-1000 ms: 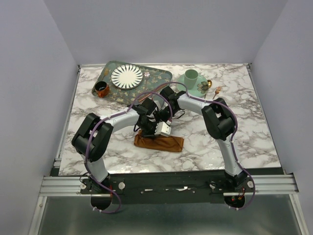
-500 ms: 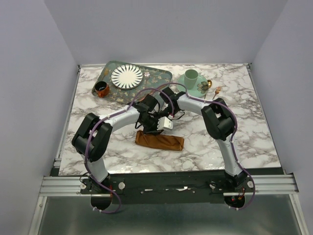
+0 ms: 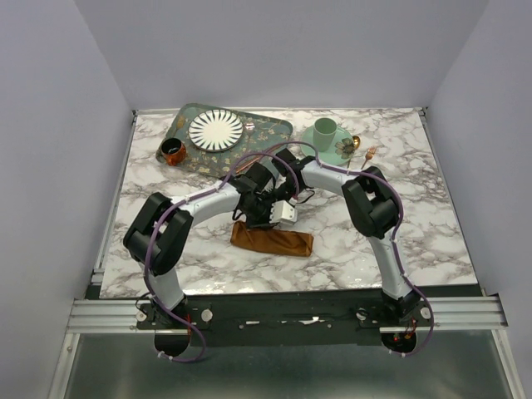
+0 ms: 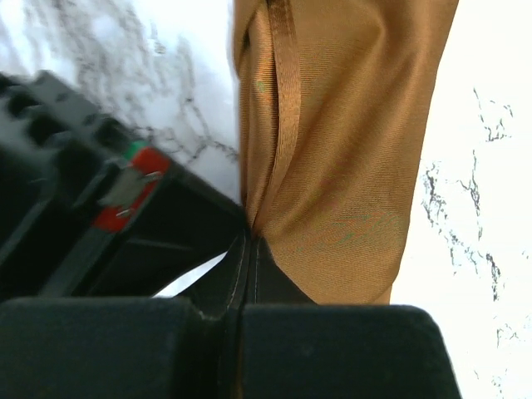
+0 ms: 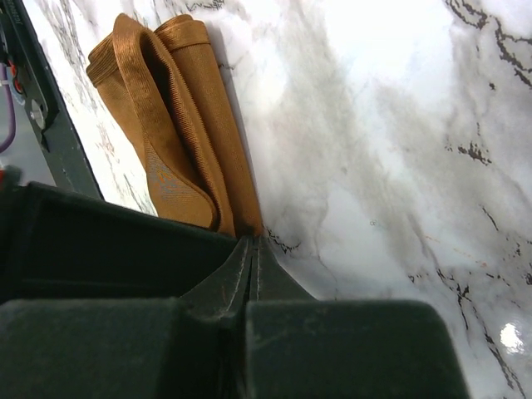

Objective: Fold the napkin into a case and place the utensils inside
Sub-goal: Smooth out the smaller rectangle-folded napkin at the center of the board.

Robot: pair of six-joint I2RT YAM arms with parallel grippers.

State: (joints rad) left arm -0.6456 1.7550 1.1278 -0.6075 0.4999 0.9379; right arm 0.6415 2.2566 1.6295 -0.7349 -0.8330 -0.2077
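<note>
Napkin [image 3: 272,240], folded into a long narrow rust-orange strip, is laid on the marble tabletop [image 3: 416,216], towards its near middle. The left pincer [image 4: 248,243] is clenched on the cloth's long edge, where the folds are drawn into its tips. The right pincer [image 5: 252,245] is closed as well, tips touching a cloth corner; whether cloth is caught there cannot be told. A fork [image 3: 371,152] and spoon [image 3: 356,142] are seen far right, beside a green saucer [image 3: 341,152].

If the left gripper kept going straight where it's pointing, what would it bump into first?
The orange napkin. The left gripper looks shut right on its edge, so going on would probably just shove the cloth across the marble table.
</note>
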